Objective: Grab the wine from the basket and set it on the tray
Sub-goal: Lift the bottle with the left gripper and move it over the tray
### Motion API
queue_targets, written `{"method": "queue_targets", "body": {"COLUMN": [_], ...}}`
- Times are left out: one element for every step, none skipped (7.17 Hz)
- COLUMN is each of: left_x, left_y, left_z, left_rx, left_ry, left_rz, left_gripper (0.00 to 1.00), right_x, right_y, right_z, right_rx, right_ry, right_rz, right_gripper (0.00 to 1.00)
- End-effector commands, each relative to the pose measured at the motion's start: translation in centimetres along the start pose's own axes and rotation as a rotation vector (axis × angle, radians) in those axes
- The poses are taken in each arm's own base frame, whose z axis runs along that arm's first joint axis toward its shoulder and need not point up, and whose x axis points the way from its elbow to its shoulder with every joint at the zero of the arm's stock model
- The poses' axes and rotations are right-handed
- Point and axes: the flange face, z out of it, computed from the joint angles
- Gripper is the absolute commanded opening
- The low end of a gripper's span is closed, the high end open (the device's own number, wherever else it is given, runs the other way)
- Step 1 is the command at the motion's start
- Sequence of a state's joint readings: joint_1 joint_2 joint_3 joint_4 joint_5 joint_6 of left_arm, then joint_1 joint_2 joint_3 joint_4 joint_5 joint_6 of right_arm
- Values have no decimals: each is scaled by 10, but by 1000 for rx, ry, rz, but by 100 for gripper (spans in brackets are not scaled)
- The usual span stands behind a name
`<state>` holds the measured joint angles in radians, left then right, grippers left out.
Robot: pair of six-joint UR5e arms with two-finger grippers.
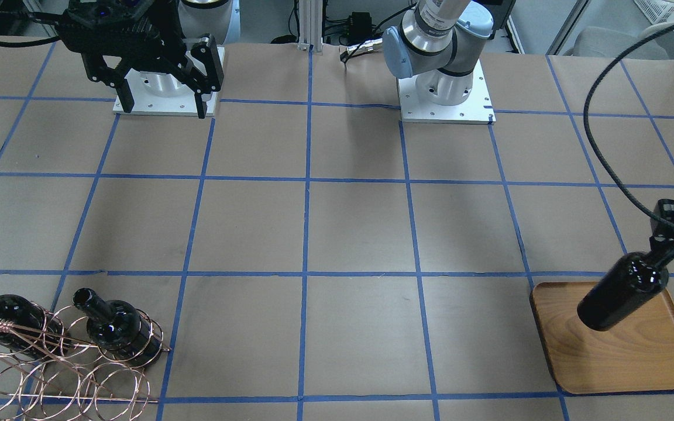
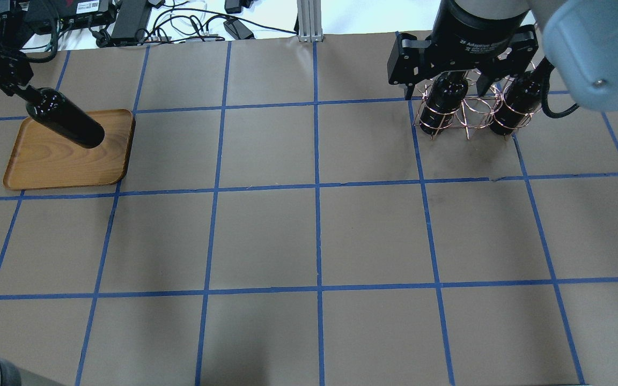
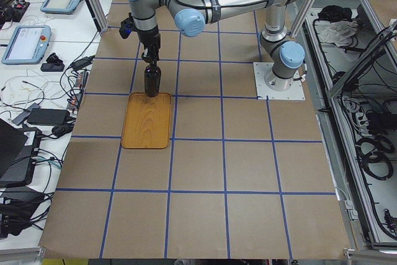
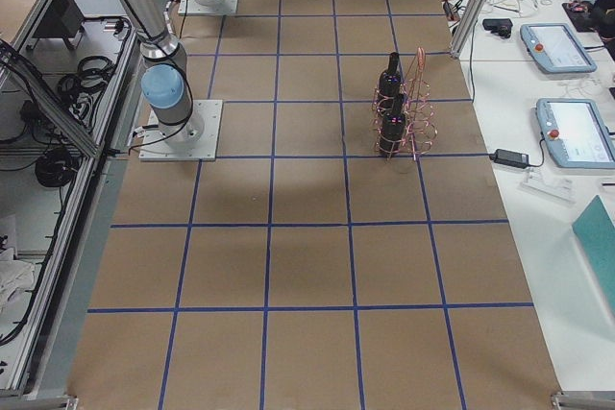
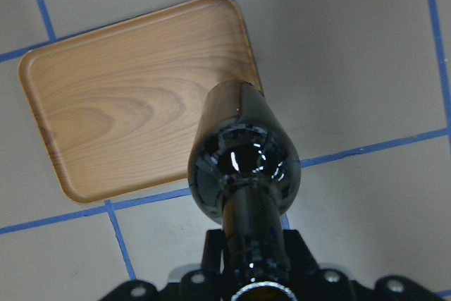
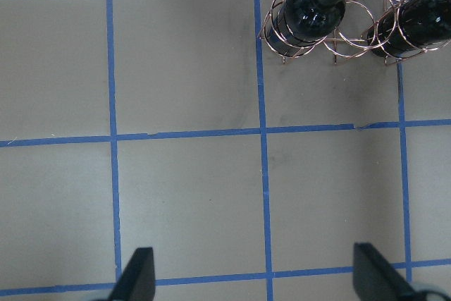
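You have open table all around the tray point(image 2: 46, 166). The wine bottle point(image 2: 65, 119) hangs base-down beneath your left gripper point(image 2: 19, 88), clamped by its neck, over the tray's edge. Your right gripper point(image 1: 164, 111), jaws spread wide and empty, sits well back from the basket point(image 1: 62, 374). You cannot tell whether the bottle's base touches the wood, and the left gripper's fingers are mostly cut off.

Three wine bottles in all: one held bottle point(image 1: 621, 298) hangs by its neck from the left gripper point(image 1: 667, 248), and two racked bottles point(image 1: 116, 327) stand in the single basket point(image 1: 68, 374), well apart from the right gripper point(image 1: 164, 108). One tray point(image 1: 635, 356) lies below the left gripper. Two grippers.
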<state>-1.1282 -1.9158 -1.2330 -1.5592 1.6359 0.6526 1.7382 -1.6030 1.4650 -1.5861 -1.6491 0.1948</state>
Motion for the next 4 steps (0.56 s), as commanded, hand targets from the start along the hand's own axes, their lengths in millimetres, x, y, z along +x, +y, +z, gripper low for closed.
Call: {"method": "queue_targets", "body": {"left_x": [-59,-72,-76,-80], "left_y": [-1,-3,-6,-11], "left_z": [28,40,49,59], "left_rx": [-16,-19,-27,-28], "left_ry": [14,17,24,25], "left_rz": [-15,-27,-30,-30], "left_gripper": [0,0,0,0], "right_x": [0,0,0,0], "right_y": [1,1,1,1], "right_z": [-1,-1,-1,-1], "right_rx": [0,0,0,0], "right_ry": [1,1,1,0], "right_rz": [2,2,2,2], "right_gripper": [100,100,100,100]}}
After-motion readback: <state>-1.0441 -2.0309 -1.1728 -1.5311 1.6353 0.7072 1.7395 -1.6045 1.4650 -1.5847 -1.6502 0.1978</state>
